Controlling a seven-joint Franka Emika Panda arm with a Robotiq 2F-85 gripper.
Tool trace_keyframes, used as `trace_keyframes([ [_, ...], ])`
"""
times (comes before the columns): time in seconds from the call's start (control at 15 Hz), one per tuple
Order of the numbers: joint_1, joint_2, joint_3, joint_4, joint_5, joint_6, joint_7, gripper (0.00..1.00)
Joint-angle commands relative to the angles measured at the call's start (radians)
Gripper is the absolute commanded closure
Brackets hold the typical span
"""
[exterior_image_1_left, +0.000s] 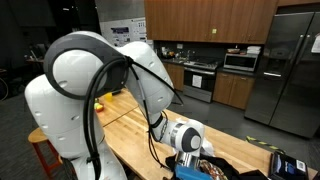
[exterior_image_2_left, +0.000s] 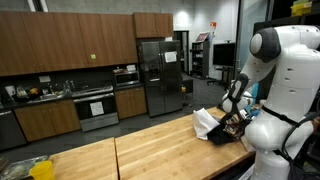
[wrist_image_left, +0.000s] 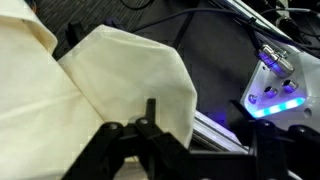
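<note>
Wrist view | end effector (wrist_image_left: 205, 128) astride cream cloth (wrist_image_left: 130, 70) edge, grip cannot be told | blue-lit device (wrist_image_left: 272, 95) close beside

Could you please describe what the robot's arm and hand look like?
The arm is built of smooth, rounded, glossy white shells, with darker seams at the joints. A bundle of black cables runs along its outside. Near the wrist there is a white and grey cylindrical section. The hand, seen in the wrist view, is black, with angular, linked fingers.
</note>
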Motion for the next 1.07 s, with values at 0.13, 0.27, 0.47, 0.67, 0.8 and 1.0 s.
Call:
trace_keyframes([
  [0.13, -0.004, 0.001, 0.005, 0.001, 0.002, -0.001, 0.0, 0.26],
  [0.27, -0.004, 0.001, 0.005, 0.001, 0.002, -0.001, 0.0, 0.26],
  [0.47, -0.004, 0.001, 0.005, 0.001, 0.002, -0.001, 0.0, 0.26],
  [0.67, -0.004, 0.001, 0.005, 0.001, 0.002, -0.001, 0.0, 0.26],
  [0.8, -0.004, 0.001, 0.005, 0.001, 0.002, -0.001, 0.0, 0.26],
  [1.0, -0.004, 0.001, 0.005, 0.001, 0.002, -0.001, 0.0, 0.26],
])
